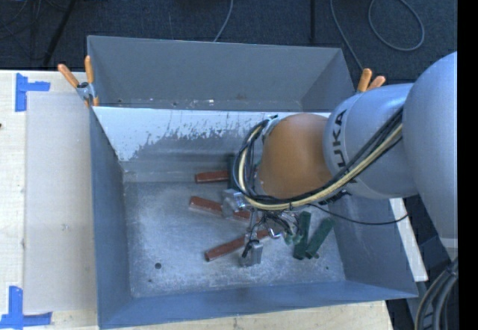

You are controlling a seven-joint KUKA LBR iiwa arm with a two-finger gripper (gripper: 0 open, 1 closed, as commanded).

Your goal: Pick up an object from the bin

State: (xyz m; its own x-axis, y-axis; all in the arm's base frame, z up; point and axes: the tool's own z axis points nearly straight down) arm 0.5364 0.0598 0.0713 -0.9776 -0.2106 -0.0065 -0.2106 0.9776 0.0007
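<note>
A: Target?
B: Brown stick [224, 250], low on the bin floor, a bit right of middle. It lies flat and slanted, left end lower.
A: Gripper?
B: Gripper [251, 254] sits at that stick's right end. Touching or just above, can't tell which.
A: Claw open or closed?
B: Can't tell. The tip is a small grey lump under the wrist, too cluttered to read. Not calling it a hold.
A: Neighbours?
B: Two more of the same kind up-left. Middle stick [205, 206] lies mid-floor. Back stick [211, 177] is further up, near the foot of the rear wall. All three are apart from each other.
A: Right side?
B: Green pieces [310, 239], dark, leaning together, just beside the gripper and near the right wall.
A: Robot?
B: Arm [388, 149] comes in from the right. Orange cover [295, 157] is on the wrist, with cables [246, 164] looped round its left side.
A: Container?
B: Bin [216, 75] is grey metal with sloped walls and a floor scuffed pale.
</note>
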